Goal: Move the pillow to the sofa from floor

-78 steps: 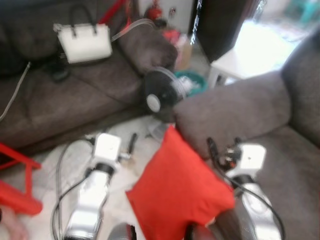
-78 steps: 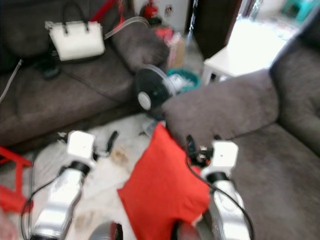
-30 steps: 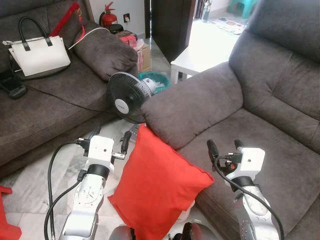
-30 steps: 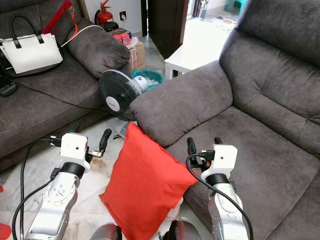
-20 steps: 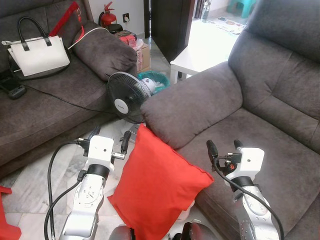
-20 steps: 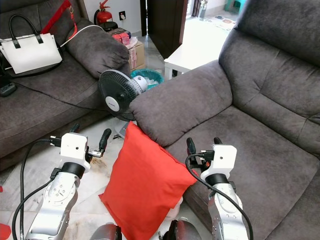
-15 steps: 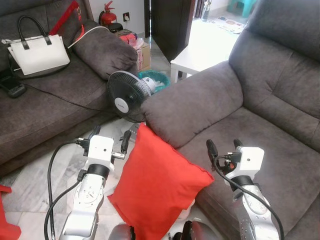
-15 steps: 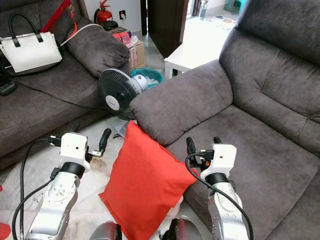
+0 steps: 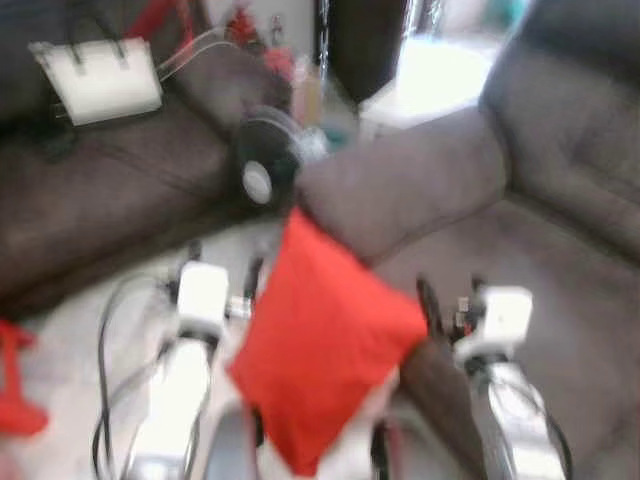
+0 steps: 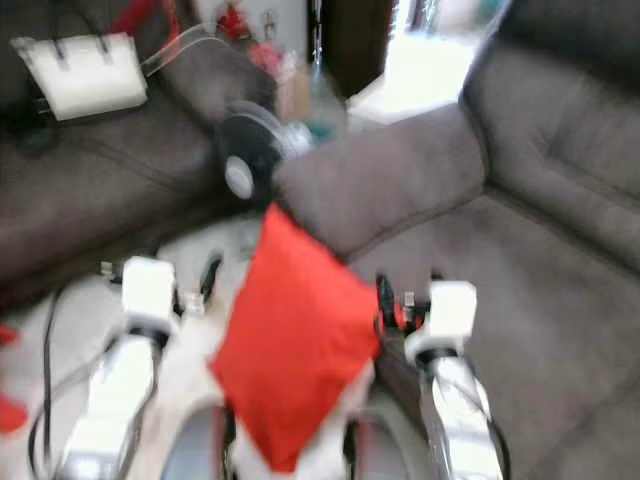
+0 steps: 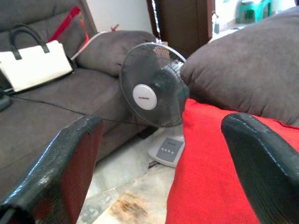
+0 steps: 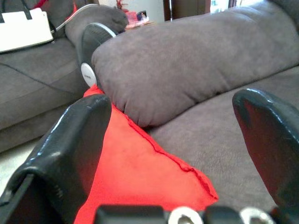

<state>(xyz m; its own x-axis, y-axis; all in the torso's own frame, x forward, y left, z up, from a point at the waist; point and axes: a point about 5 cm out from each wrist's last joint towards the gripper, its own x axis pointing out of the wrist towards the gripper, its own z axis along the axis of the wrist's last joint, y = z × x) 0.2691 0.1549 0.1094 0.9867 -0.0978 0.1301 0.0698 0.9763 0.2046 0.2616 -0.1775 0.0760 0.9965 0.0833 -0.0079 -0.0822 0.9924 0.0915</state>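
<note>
The grey sofa [image 9: 560, 190] takes the right half of the blurred head frames, its fat armrest [image 9: 400, 190] reaching toward the middle, and a second dark sofa [image 9: 110, 190] runs across the upper left with a white handbag [image 9: 97, 68] on its seat. Between them, at centre, a black fan [image 11: 152, 85] stands on the floor [image 9: 70, 330].

The red pillow [image 9: 325, 345] sits low in the centre of the frame, standing on one corner on the floor and leaning against the sofa front just under the armrest. It seems to rest there unheld, though the motion blur makes that hard to confirm.

The left tool [image 11: 161, 154] is beside the pillow's left edge, fingers spread wide with nothing between them. The right tool [image 12: 180, 154] is at the pillow's right corner, over the seat edge, likewise wide apart and empty.

The step in hand looks like the approach, before any grasp. Next, both tools need to close in on the pillow's opposite sides, squeeze it, then lift it over the seat edge.
</note>
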